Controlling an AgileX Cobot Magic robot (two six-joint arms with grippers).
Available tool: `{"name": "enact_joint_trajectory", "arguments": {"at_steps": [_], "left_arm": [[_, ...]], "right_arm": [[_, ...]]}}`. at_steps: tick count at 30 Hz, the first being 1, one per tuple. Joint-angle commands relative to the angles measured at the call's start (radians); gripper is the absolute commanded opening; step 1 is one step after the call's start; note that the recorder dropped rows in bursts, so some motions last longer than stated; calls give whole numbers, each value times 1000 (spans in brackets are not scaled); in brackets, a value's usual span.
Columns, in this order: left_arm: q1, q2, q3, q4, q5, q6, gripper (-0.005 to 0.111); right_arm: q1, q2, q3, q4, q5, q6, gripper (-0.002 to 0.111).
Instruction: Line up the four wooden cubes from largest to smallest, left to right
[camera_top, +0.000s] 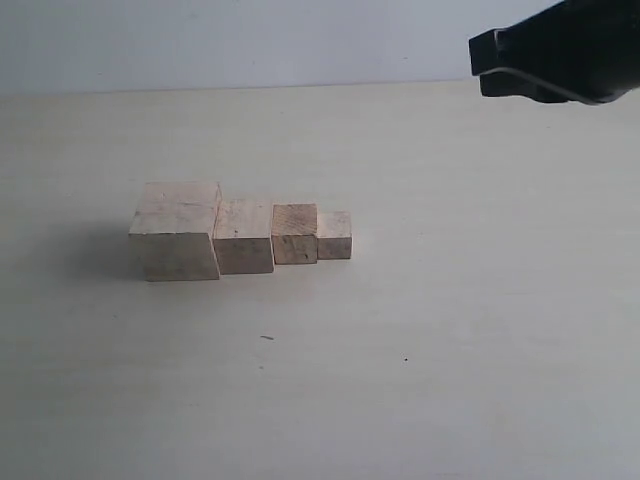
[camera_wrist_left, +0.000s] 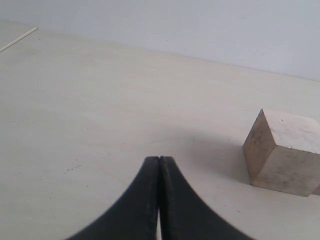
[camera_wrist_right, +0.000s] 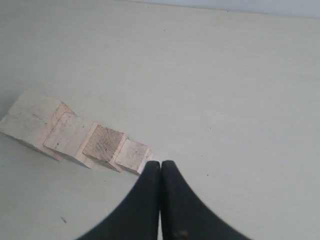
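**Sized row, jaws empty**

Left jaws clenched near the whitish big cube (camera_top: 176, 232). Left of the desk's (camera_top: 450, 350) middle, four touch in a row: big cube, second cube (camera_top: 244, 237), browner third cube (camera_top: 295, 234), small tan cube (camera_top: 334, 235). Right jaws clenched above the far edge.

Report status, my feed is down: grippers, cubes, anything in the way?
Left gripper shut, empty. Right gripper shut, empty, clear of the row. Four pale wooden cubes side by side, largest left to smallest right. No obstruction seen.

cubes (camera_top: 240, 232) touching in row, no gaps; table (camera_top: 450, 300) open all around.
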Motion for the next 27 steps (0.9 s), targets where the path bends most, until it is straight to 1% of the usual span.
{"name": "enact_joint_trajectory", "arguments": {"at_steps": [1, 10, 15, 17, 21, 23, 27], "left_arm": [[-1, -6, -1, 1, -7, -2, 0], [-1, -6, -1, 1, -7, -2, 0], [-1, -6, -1, 1, -7, -2, 0], [-1, -6, -1, 1, -7, -2, 0], [-1, -6, -1, 1, -7, -2, 0], [-1, -6, -1, 1, -7, -2, 0], [-1, -6, -1, 1, -7, -2, 0]], "right_arm": [[2, -65, 14, 21, 3, 4, 0], [2, -98, 14, 9, -3, 2, 0], [2, -123, 14, -106, -23, 4, 0], [2, -136, 14, -158, -41, 50, 0], [-7, -174, 14, -347, -61, 241, 0], [-34, -209, 21, -404, -48, 319, 0], [-118, -293, 92, -414, -63, 337, 0]]}}
